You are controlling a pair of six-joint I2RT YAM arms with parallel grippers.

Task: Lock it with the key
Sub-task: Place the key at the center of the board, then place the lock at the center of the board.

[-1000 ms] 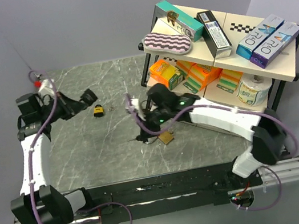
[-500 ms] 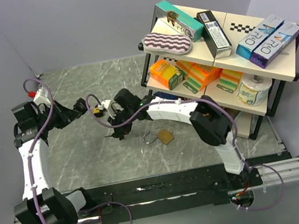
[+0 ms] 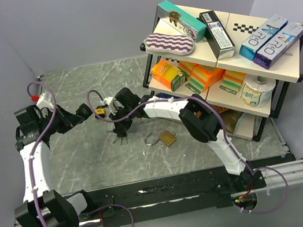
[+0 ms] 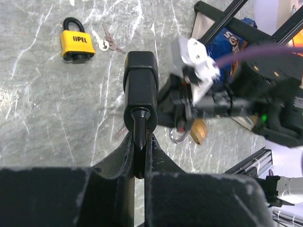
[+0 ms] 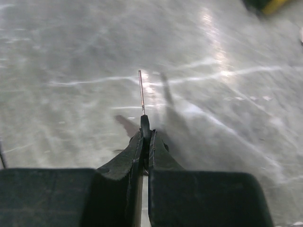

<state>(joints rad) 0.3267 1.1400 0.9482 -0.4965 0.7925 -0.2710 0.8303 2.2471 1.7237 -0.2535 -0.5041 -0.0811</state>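
Key (image 5: 141, 92), pinched in clenched right jaws (image 5: 145, 130), has swung from brass padlock (image 3: 168, 138) behind toward yellow padlock (image 4: 78, 40) ahead; left jaws (image 4: 138, 142) clenched on black block (image 4: 139, 82); locking unstarted.

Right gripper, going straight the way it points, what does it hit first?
Probably the bare table: the right gripper, shut on a thin metal piece, aims down at it, nothing between.

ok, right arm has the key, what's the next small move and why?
Probably swing the right fingers over to the brass padlock. They're shut on the thin key over bare table, clear of both locks. The brass one lies with its shackle open; the yellow padlock looks closed already. Left fingers are busy gripping a black piece.
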